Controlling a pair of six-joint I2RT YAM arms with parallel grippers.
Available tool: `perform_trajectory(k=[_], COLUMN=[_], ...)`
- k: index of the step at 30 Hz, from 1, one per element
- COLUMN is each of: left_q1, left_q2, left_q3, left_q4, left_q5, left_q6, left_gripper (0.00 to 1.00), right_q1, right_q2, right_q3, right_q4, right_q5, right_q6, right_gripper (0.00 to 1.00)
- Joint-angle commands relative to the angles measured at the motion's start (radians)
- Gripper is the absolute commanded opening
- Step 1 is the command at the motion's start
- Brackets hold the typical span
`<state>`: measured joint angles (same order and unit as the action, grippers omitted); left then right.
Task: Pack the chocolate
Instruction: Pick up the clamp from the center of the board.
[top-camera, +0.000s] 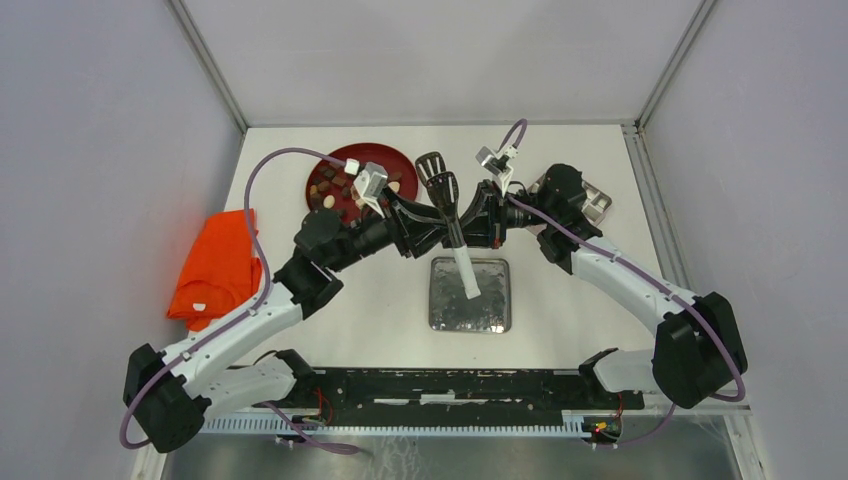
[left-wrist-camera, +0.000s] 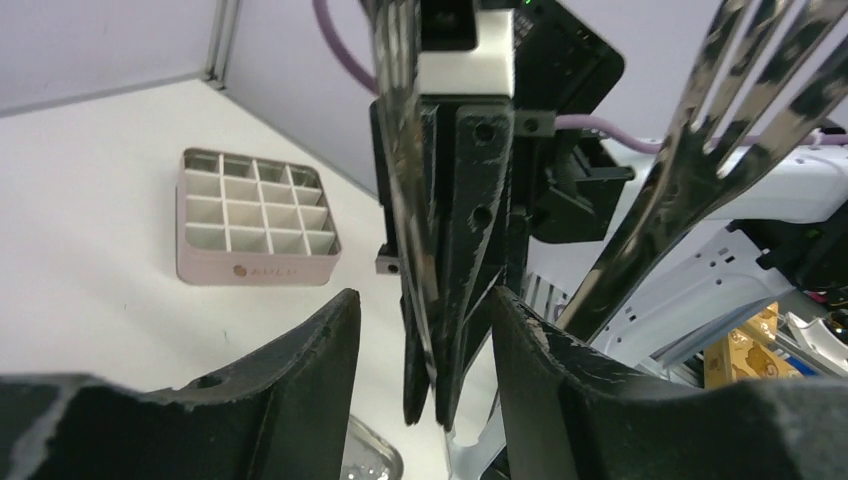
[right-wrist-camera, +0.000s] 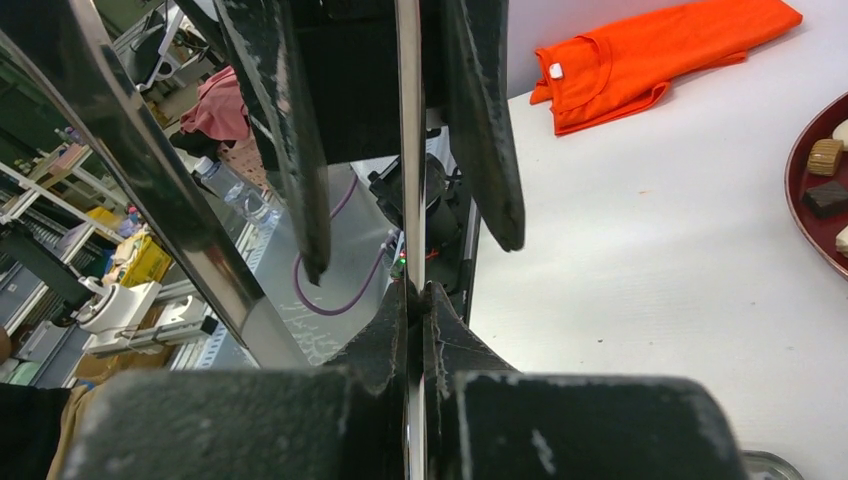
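Two hands meeting at slotted tongs above mid-tabletop

Top view: both arms bend inward; left hand (top-camera: 448, 218) and right hand (top-camera: 466, 220) face each other around the tongs (top-camera: 432, 168), whose white handle hangs over a metal tray (top-camera: 495, 300). The chocolate (top-camera: 335, 188) lies on a red plate (top-camera: 385, 158) by the far edge, left of centre. An orange cloth (top-camera: 215, 265) sits at the left edge and a grid box (top-camera: 598, 205) toward the far right corner. Left wrist view: left hand's fingers (left-wrist-camera: 300, 400) stand apart, straddling the right hand's fingers and one tong blade; the box compartments show no chocolate. Right wrist view: right hand pinched tight on that thin blade; chocolate and plate at the right border.
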<state>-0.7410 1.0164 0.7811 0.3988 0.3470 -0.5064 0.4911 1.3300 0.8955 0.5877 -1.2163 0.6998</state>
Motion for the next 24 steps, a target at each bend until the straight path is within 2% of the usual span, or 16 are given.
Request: perform_trajectory(k=[1, 7, 8, 10, 11, 13, 14, 15, 16, 18, 20, 24], left_q1=[0.001, 0.003, 0.002, 0.003, 0.003, 0.007, 0.011, 0.019, 0.033, 0.075, 0.124, 0.194], left_q2=[0.016, 0.050, 0.061, 0.079, 0.085, 0.089, 0.086, 0.080, 0.071, 0.054, 0.048, 0.083], left_q3=[0.043, 0.061, 0.066, 0.074, 0.074, 0.067, 0.061, 0.051, 0.036, 0.003, -0.031, -0.100], left_q4=[0.141, 0.163, 0.168, 0.176, 0.184, 0.213, 0.230, 0.254, 0.284, 0.362, 0.449, 0.640], left_q5=[0.071, 0.117, 0.127, 0.133, 0.133, 0.120, 0.107, 0.090, 0.078, 0.074, 0.099, 0.149], left_q6=[-0.042, -0.047, -0.048, -0.059, -0.066, -0.088, -0.106, -0.127, -0.165, -0.241, -0.338, -0.493], left_gripper=[0.55, 0.42, 0.36, 0.08, 0.03, 0.02, 0.02, 0.02, 0.02, 0.02, 0.02, 0.02], right_q1=[0.010, 0.010, 0.012, 0.013, 0.012, 0.012, 0.011, 0.008, 0.000, -0.038, -0.102, -0.250], right_q2=[-0.028, -0.017, -0.015, -0.014, -0.014, -0.017, -0.018, -0.021, -0.023, -0.038, -0.051, -0.059], right_q3=[0.052, 0.060, 0.063, 0.065, 0.065, 0.066, 0.073, 0.088, 0.108, 0.156, 0.184, 0.237], right_q4=[0.014, -0.001, -0.002, -0.003, -0.003, -0.019, -0.055, -0.112, -0.212, -0.441, -0.533, -0.536], right_q5=[-0.028, -0.039, -0.041, -0.043, -0.046, -0.051, -0.051, -0.051, -0.051, -0.024, 0.012, 0.038], right_q6=[-0.024, -0.036, -0.036, -0.037, -0.040, -0.060, -0.097, -0.152, -0.251, -0.469, -0.570, -0.568], right_gripper=[0.00, 0.00, 0.00, 0.00, 0.00, 0.02, 0.15, 0.32, 0.49, 0.75, 0.86, 0.91])
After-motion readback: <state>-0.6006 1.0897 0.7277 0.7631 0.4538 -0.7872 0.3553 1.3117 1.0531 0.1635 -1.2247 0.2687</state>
